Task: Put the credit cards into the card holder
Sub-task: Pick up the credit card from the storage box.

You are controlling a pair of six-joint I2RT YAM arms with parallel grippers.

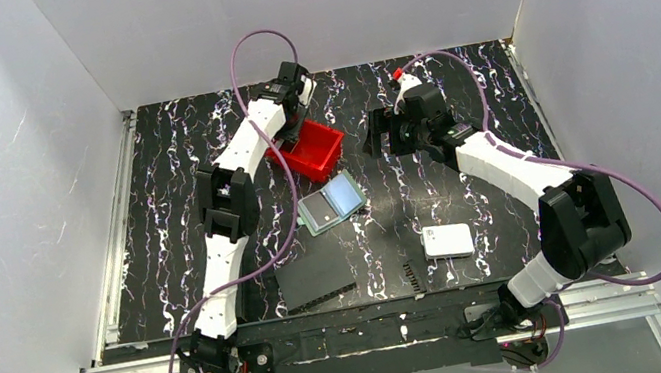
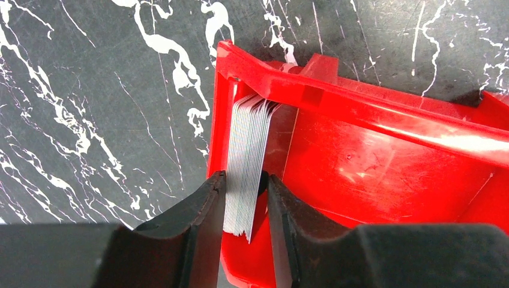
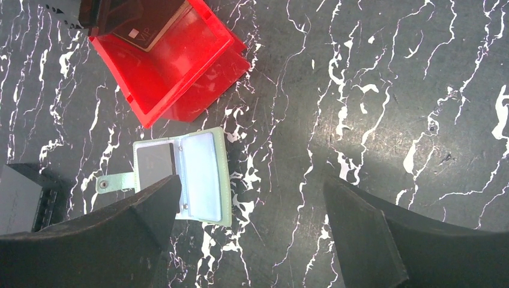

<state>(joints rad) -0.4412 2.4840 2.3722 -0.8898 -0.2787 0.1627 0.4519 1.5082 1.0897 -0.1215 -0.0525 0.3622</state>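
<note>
The credit cards (image 2: 249,132) stand on edge, stacked against a wall of the red bin (image 2: 384,174); the face card reads "VIP". The left fingers (image 2: 245,179) flank the stack closely, but I cannot tell if they pinch it. The card holder (image 1: 331,204) lies open on the table (image 1: 169,153) at the bin's 6 o'clock. The right fingers (image 3: 252,228) gape wide, empty. A white box (image 1: 447,240) lies at the holder's 4 o'clock.

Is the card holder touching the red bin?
Apart. The right wrist view shows a strip of bare black table between the open card holder and the red bin.
</note>
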